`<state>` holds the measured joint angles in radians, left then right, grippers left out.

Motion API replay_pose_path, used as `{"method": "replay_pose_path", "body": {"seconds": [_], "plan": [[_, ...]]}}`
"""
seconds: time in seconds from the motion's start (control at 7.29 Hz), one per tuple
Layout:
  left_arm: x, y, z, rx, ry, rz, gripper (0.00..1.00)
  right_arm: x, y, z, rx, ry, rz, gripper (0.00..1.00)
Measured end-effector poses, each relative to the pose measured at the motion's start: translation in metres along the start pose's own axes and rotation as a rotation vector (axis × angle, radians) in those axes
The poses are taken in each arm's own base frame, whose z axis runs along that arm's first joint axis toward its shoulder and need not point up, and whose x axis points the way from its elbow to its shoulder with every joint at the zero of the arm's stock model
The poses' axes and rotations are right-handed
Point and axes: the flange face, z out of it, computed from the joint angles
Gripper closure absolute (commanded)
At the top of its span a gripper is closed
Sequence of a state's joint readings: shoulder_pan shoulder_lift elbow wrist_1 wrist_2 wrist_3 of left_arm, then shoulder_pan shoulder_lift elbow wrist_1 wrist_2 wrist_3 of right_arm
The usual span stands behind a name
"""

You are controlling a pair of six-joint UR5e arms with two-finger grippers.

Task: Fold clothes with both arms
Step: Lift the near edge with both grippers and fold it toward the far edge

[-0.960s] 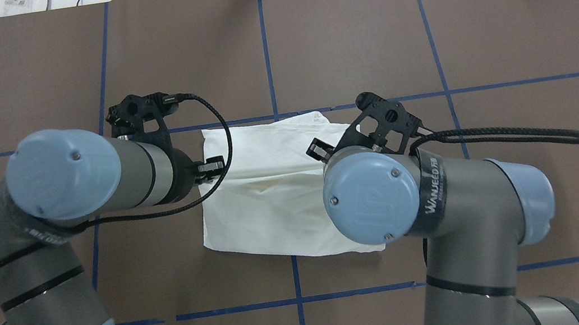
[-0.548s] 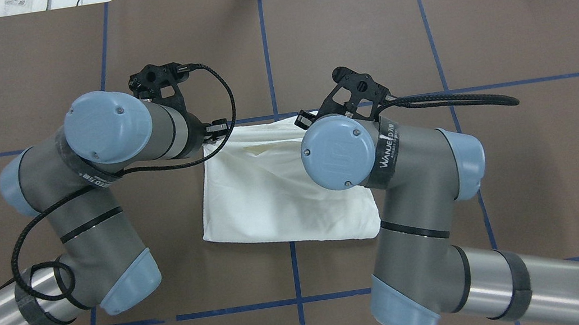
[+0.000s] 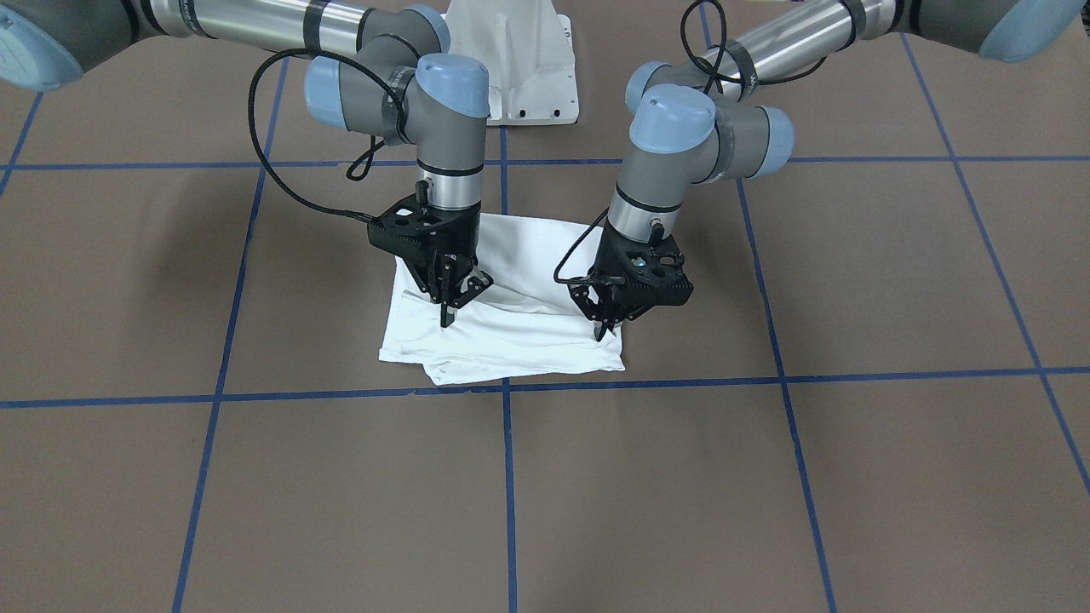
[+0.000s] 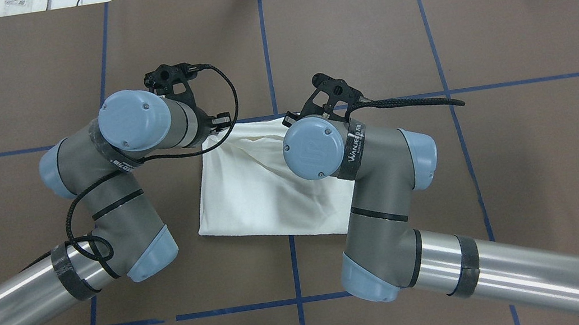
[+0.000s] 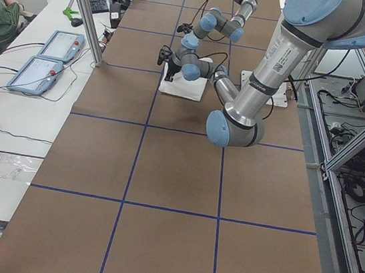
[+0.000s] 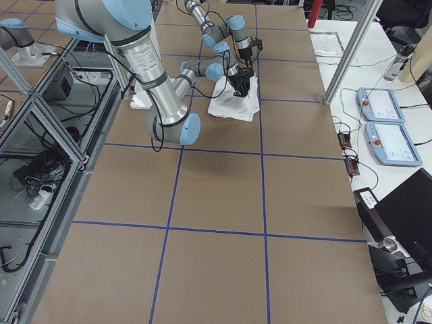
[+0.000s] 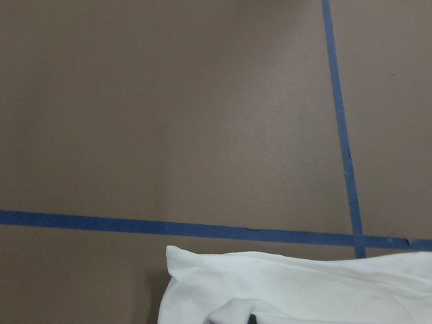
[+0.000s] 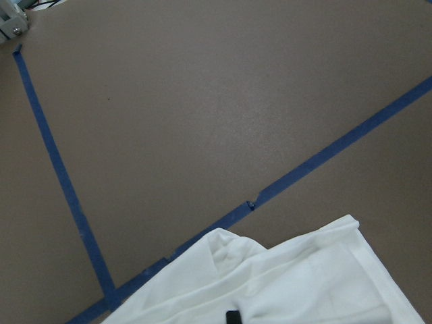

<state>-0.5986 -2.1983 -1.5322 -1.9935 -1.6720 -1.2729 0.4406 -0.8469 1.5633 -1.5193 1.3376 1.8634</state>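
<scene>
The white T-shirt (image 3: 511, 340) lies folded into a rough rectangle at the middle of the brown table; no text side shows. It also shows in the overhead view (image 4: 248, 191). My left gripper (image 3: 607, 330) slants down at the shirt's far corner, fingers shut on a pinch of fabric. My right gripper (image 3: 446, 317) points down at the other far corner, also shut on fabric. Creases run between the two grips. Each wrist view shows the shirt's edge (image 7: 304, 290) (image 8: 290, 283) just short of a blue tape line. In the overhead view the wrists hide both sets of fingers.
Blue tape lines (image 3: 502, 387) divide the table into squares. The white metal pedestal (image 3: 511, 60) stands at the robot's side. Operator consoles (image 5: 45, 58) and an aluminium post (image 5: 85, 9) lie beyond the table's far edge. Bare brown tabletop (image 3: 766, 494) surrounds the shirt.
Both arms have reached forward, away from the robot's base, carrying the gripped fabric over to the shirt's far edge. The shirt now looks shorter from near to far.
</scene>
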Motion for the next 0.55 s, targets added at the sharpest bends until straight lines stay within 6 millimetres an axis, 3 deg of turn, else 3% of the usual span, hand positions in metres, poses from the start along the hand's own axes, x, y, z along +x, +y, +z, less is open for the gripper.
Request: {"method": "replay_pose_path", "body": {"seconds": [0.27, 0.55], "plan": [[-0.002, -0.007, -0.001, 0.011, 0.010, 0.072, 0.00, -0.005, -0.006, 0.000, 0.004, -0.005, -0.020, 0.00], [-0.021, -0.036, -0.019, 0.020, 0.025, 0.193, 0.00, -0.019, -0.009, -0.011, -0.011, -0.020, -0.036, 0.00]]}}
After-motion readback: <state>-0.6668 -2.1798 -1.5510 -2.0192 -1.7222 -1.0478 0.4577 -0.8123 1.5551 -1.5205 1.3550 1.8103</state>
